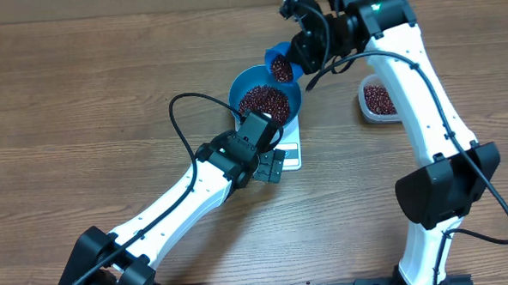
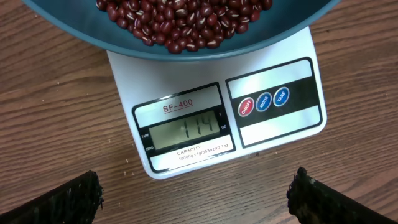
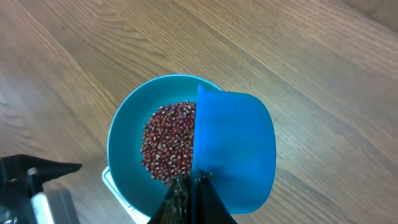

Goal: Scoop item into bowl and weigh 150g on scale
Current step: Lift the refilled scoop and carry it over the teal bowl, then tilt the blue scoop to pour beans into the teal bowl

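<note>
Overhead view, item by item.

- **Bowl** [image 1: 237,85]: sits on the scale [image 1: 290,151], mid-table.
- **Beans** [image 1: 262,99]: a heap covers the bowl's bottom. More lie in the scoop [image 1: 280,64] and in the tub [image 1: 363,103] to the right, well apart from the scale.
- **Scoop:** loaded and tilted above the bowl's far rim, mouth toward the bowl.
- **Right gripper** [image 3: 194,200]: pinched tight on the scoop's handle.
- **Left gripper** [image 2: 196,208]: fingers spread wide and holding nothing. It hovers just off the scale's front edge, its camera on the display [image 2: 185,129].
- **Display:** reads 114.
- **Progress, as I judge it:** the bowl is placed and the weighing is live. Scooping is well under way, with roughly three quarters of the target in the bowl.
- **Left to do:** tip in this load, then add small amounts until the reading reaches 150. If it overshoots, some beans must come back out.
- **Not settled:** whether beans are falling right now I cannot tell.
</note>
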Motion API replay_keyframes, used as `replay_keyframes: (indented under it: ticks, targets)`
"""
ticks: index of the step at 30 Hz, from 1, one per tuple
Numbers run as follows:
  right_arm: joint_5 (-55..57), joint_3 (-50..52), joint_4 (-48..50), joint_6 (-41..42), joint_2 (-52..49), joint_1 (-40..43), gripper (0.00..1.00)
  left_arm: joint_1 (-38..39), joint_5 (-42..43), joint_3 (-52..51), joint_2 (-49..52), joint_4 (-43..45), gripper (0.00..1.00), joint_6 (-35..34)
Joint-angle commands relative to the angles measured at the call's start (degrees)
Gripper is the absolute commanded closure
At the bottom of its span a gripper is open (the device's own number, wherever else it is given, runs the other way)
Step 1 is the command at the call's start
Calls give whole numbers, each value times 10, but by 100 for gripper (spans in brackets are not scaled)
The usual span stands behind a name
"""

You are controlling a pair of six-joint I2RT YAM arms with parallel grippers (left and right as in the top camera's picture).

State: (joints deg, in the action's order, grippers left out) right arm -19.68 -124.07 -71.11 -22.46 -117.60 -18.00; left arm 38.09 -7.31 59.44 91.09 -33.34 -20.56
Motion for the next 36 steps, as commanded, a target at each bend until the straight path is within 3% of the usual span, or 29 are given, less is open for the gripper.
replay_keyframes:
  ticks: [1,36]
  targets:
    - [65,-14,8,-14,5,-20,96,-2,-3,0,3,2,0,13]
    - [69,-8,8,-15,5,-44,96,-2,-3,0,3,2,0,13]
